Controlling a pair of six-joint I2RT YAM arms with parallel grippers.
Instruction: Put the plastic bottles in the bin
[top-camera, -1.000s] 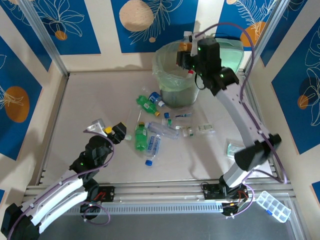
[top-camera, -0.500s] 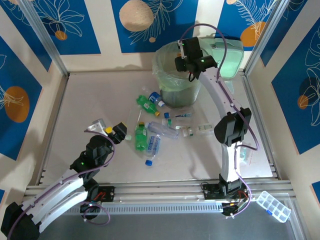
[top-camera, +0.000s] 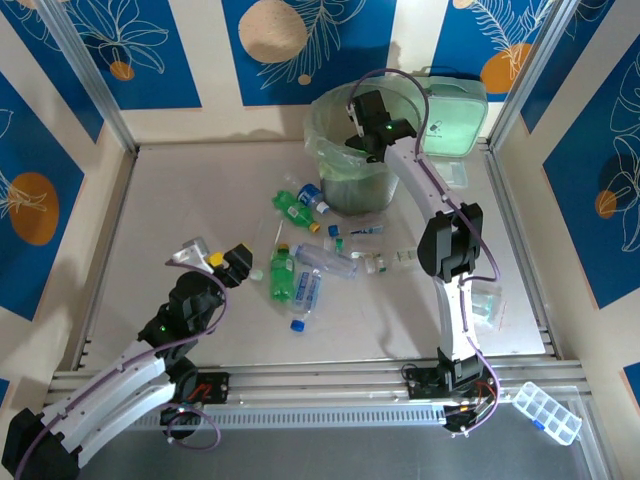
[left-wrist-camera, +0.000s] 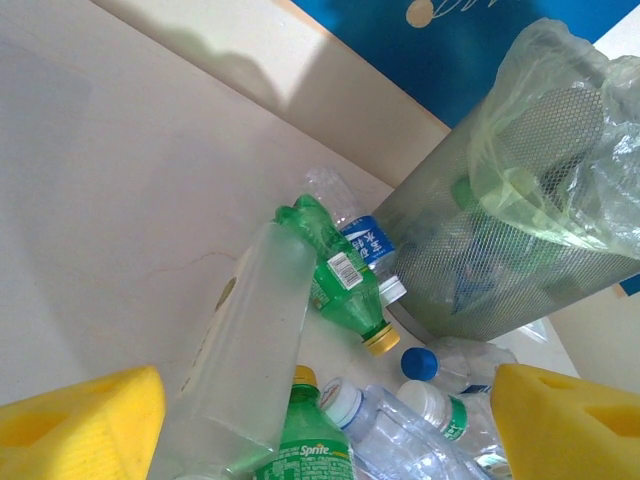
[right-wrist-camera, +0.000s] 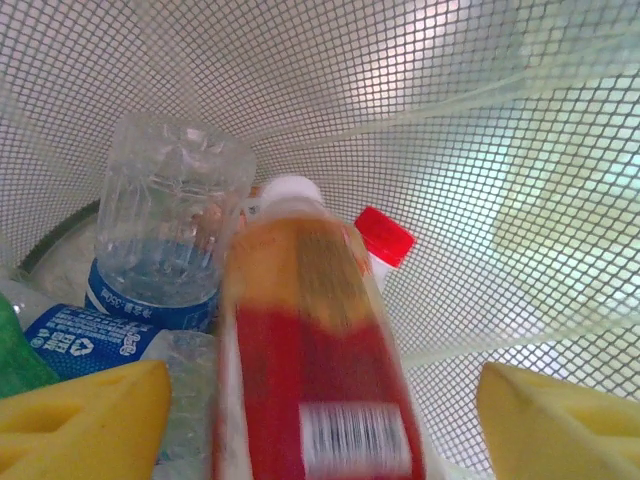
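The right gripper (right-wrist-camera: 322, 420) hangs inside the bin (right-wrist-camera: 480, 90), its yellow pads (right-wrist-camera: 80, 420) wide apart and gripping nothing. Between them, clear of both, is a blurred red-label bottle (right-wrist-camera: 315, 350), its white cap pointing away from the gripper. Deeper in the mesh bin, which is lined with a pale green bag (right-wrist-camera: 560, 200), lie a clear bottle (right-wrist-camera: 165, 240) with a blue label, a red cap (right-wrist-camera: 385, 235) and a second blue label (right-wrist-camera: 85, 340).

The left gripper (left-wrist-camera: 325, 425) sits well above the table (top-camera: 180, 180), jaws spread and not clamped. A frosted bottle (left-wrist-camera: 245, 350) lies on the table, beyond and below its pads. Just past it are a Sprite bottle (left-wrist-camera: 305, 450), a green bottle (left-wrist-camera: 335, 280) with a yellow cap and a blue-capped bottle (left-wrist-camera: 420, 362). The bin stands beyond these.
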